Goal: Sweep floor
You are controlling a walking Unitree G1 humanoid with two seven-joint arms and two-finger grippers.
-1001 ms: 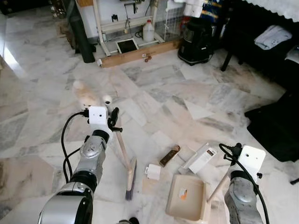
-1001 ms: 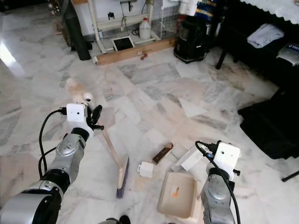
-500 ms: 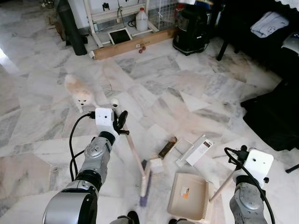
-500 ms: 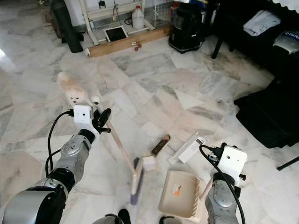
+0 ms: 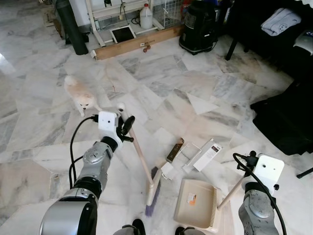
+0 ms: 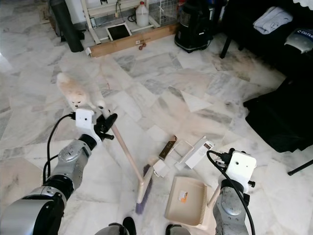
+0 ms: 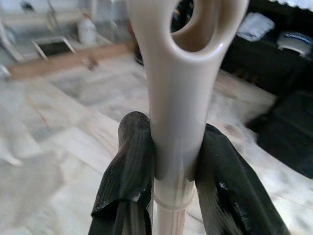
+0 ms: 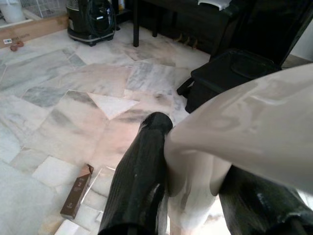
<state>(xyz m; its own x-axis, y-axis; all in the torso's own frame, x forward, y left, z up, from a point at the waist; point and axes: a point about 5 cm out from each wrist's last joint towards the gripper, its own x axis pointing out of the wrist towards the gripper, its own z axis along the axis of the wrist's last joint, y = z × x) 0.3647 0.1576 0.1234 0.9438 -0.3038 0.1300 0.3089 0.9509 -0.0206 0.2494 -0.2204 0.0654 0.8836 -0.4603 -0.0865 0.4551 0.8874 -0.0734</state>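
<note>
Nearest in, the beige dustpan [image 5: 196, 204] sits flat on the marble floor [image 5: 205, 93], its long handle slanting up into the right gripper [image 8: 188, 191], whose black fingers [image 8: 139, 181] are clamped on either side of it. Just beside the pan, the broom [image 5: 146, 169] has its purple-bristled head down on the floor, touching a small white box [image 5: 167, 170]. A brown wrapper [image 5: 175, 150] and a white carton [image 5: 207, 155] lie just beyond. The left gripper [image 7: 173, 169] pinches the broom's handle below its hanging loop, fingers closed tight. Farther off, a small fluffy dog [image 5: 79, 95] stands on the open floor.
</note>
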